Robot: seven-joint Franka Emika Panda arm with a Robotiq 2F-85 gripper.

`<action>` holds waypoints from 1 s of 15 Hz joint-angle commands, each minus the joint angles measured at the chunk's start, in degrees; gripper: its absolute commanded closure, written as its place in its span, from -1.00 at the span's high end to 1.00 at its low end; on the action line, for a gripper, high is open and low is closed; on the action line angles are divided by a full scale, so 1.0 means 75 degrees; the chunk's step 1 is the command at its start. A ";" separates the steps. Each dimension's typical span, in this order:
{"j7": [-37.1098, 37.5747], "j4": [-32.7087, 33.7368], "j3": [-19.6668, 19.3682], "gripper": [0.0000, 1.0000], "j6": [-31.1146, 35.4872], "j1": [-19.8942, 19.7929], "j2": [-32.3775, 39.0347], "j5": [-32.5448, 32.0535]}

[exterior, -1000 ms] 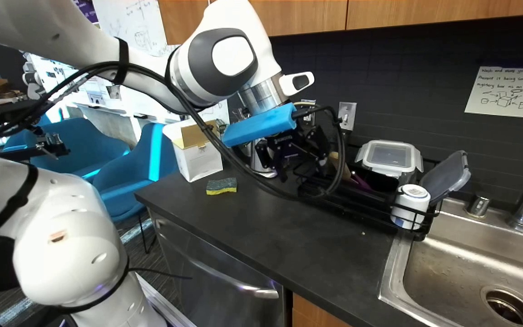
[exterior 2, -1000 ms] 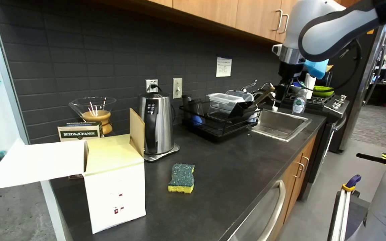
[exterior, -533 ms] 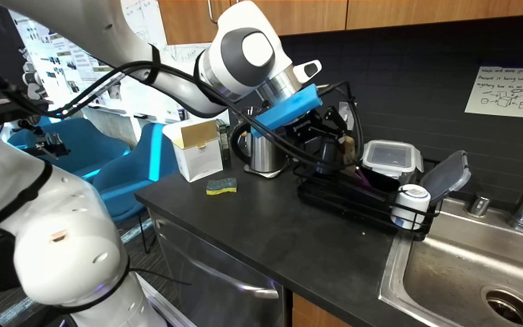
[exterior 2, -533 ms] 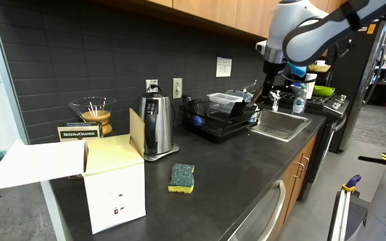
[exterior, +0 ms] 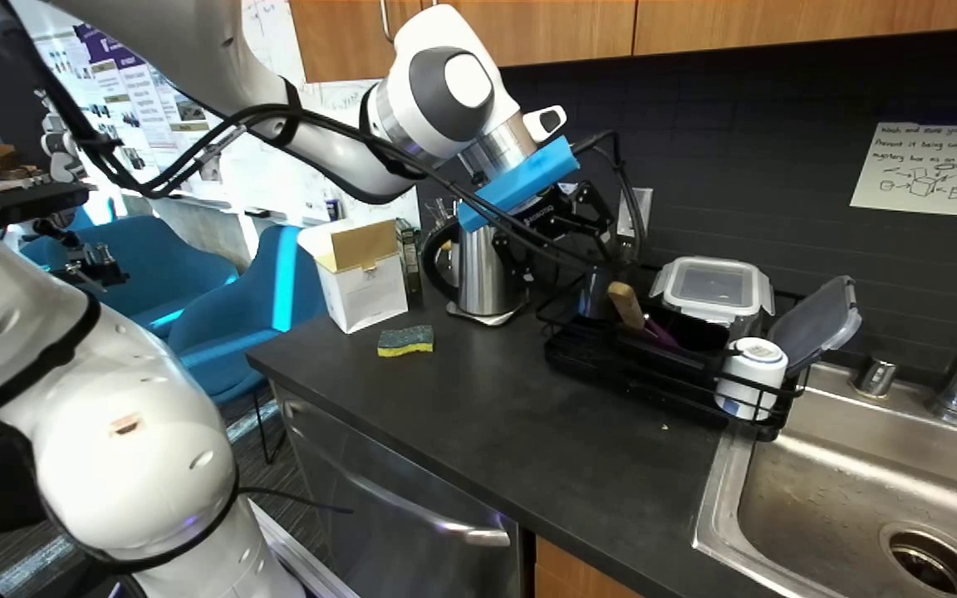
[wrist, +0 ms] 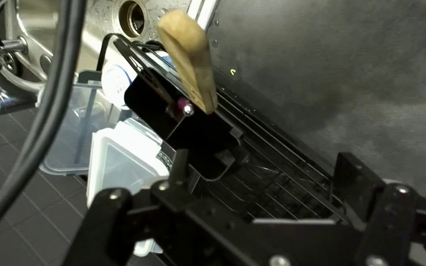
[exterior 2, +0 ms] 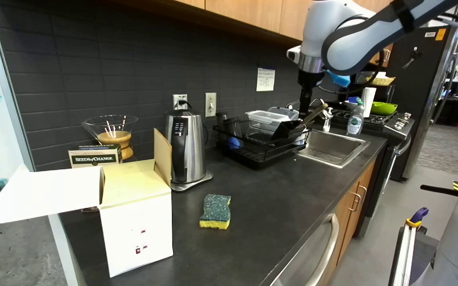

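Observation:
My gripper [wrist: 268, 177] is open and holds nothing. In the wrist view its black fingers stand wide apart over the wire floor of the black dish rack [wrist: 283, 195]. A black utensil holder [wrist: 205, 144] lies just beyond the left finger, with a wooden handle [wrist: 192, 62] sticking up from it and a purple-handled utensil inside. In an exterior view the gripper [exterior: 566, 257] hangs above the rack's kettle end, near a dark cup [exterior: 595, 297]. The gripper [exterior 2: 305, 105] also shows behind the wooden handle [exterior 2: 315, 113]. I cannot tell whether it touches anything.
A clear lidded container [exterior: 715, 286] and a white cup [exterior: 753, 372] stand in the rack. The sink [exterior: 852, 465] adjoins the rack. A steel kettle [exterior 2: 191, 149], an open white box [exterior 2: 137, 234] and a sponge [exterior 2: 216, 212] stand on the dark counter. Cables [wrist: 46, 122] cross the wrist view.
The arm has swung over toward the back wall and kettle end, uncovering the kettle in an exterior view. In the last half second the gripper shifted slightly. Rack, sponge and box have not moved.

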 commanded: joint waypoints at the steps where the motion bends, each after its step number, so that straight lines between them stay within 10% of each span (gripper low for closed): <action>1: -0.0022 -0.0001 0.0206 1.00 -0.0026 0.0012 -0.0105 -0.0498; 9: 0.0212 0.0318 0.0064 1.00 0.0363 0.0016 0.0458 -0.1601; 15: -0.0158 0.0171 0.0056 1.00 0.0480 0.0678 0.0217 -0.0469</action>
